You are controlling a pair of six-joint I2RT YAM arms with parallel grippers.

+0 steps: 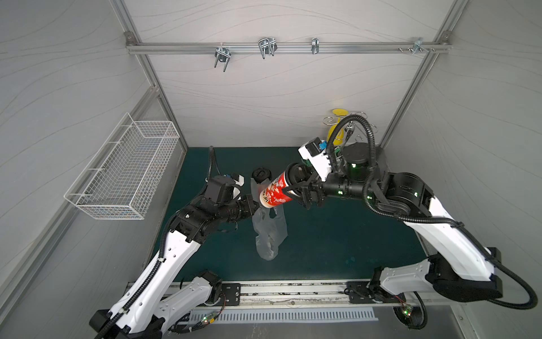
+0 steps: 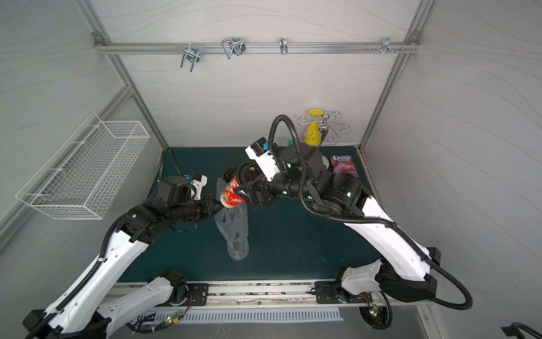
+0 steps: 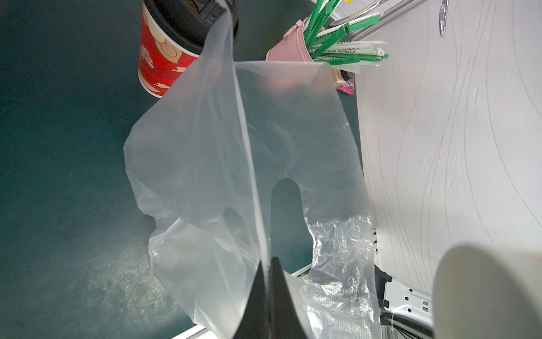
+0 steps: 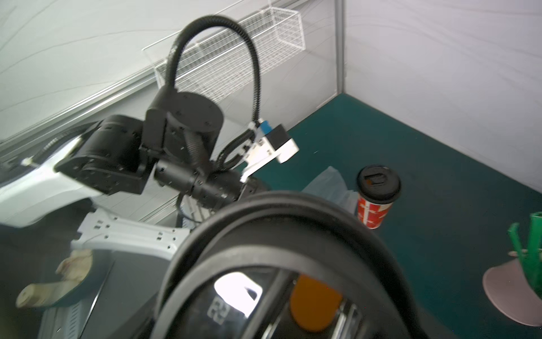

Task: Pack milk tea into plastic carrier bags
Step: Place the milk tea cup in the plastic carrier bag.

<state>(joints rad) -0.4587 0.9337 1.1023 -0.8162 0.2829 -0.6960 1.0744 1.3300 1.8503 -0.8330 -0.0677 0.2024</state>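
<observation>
Tilting red cup (image 1: 275, 191), black domed lid (image 1: 294, 173)

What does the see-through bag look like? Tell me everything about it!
The plastic bag is thin, clear and crinkly; the green mat shows through it. It has an oval hand hole near its top. The left gripper pinches one top edge, jaws shut, and the bag hangs slack. The right gripper holds a tilted red cup close over its top.

You're looking into a lab robot cell: aluminium-framed white panels (image 1: 264, 94), hook rail (image 1: 293, 47) upper centre, arm mounts (image 1: 231, 293) along the bottom.
</observation>
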